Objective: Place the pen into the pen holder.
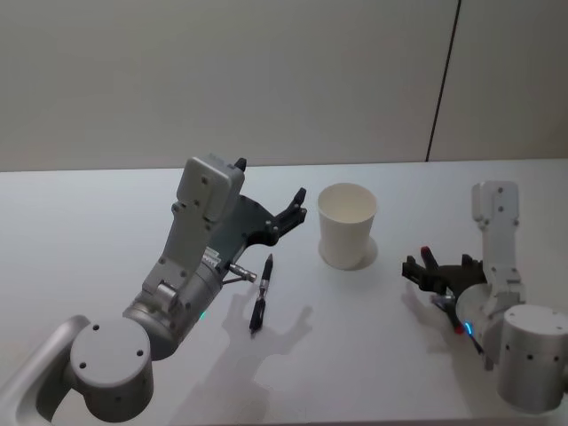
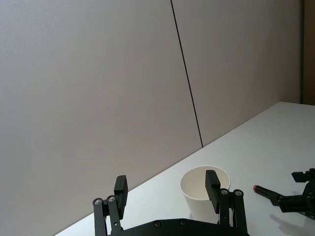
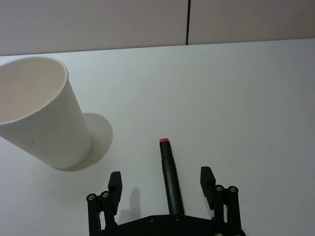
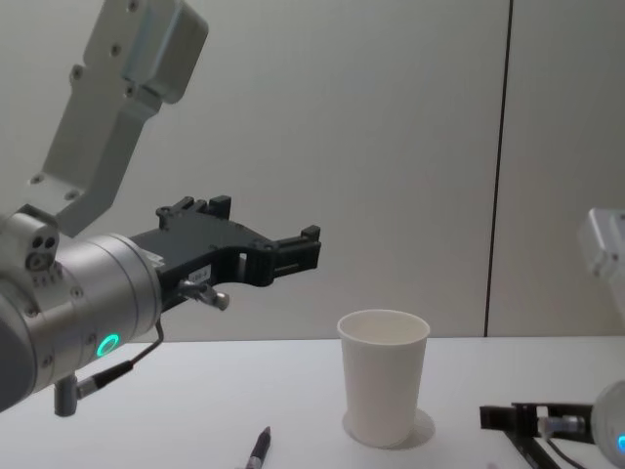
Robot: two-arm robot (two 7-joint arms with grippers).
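- Left gripper [image 1: 297, 206]: raised clear above the white table [image 1: 106, 204], pointing toward the paper cup. Its fingers stand wide apart and hold nothing. In the left wrist view the cup shows behind the right fingertip, farther off. In the chest view the gripper [image 4: 312, 249] hangs higher than the cup's rim and to its left.
- Black pen [image 1: 262, 291]: lies flat on the table below the left gripper, beside the left arm's wrist and apart from the fingers. It is left of the cup and a little nearer the robot. The chest view catches its upper end [image 4: 259, 449] at the bottom edge.
- Paper cup [image 1: 348, 226]: stands upright on the table between the two grippers, mouth up and empty inside [image 3: 44, 118]. Neither gripper touches it.
- Red-tipped pen [image 3: 170, 172]: a second dark pen, in the gap between the right gripper's fingers, red end pointing away from the wrist and toward the cup's side of the table. It touches neither finger. Its rear end passes under the gripper body; I cannot tell whether it rests on the table. It is near the cup but apart from it.
- Right gripper [image 1: 422, 266]: low at table level, right of the cup, fingers [image 3: 206, 177] spread, one on each side of the red-tipped pen, not closed on it.
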